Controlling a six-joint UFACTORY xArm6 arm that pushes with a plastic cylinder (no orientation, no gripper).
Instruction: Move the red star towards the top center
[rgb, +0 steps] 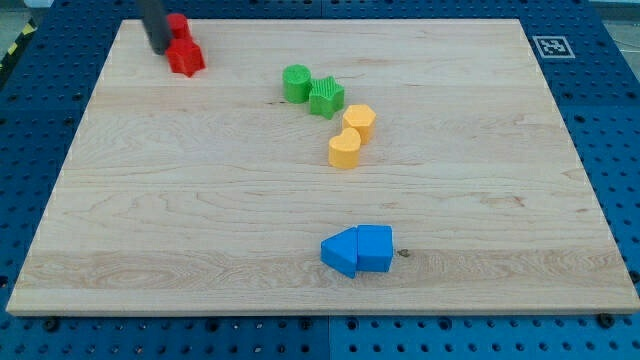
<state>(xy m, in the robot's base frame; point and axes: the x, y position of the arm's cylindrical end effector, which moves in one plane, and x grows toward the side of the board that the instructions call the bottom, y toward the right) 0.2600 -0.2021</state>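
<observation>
The red star (186, 57) lies near the board's top left corner. A second red block (178, 24) sits just above it, partly hidden by the rod. My tip (160, 49) is at the star's left side, touching or almost touching it, with the rod rising out of the view's top.
A green round block (296, 83) and a green star (326, 97) sit together above the middle. Two yellow blocks (359, 121) (344, 150) lie just right and below them. Two blue blocks (340, 252) (375, 248) sit together near the bottom centre. The wooden board (200, 220) rests on a blue pegboard.
</observation>
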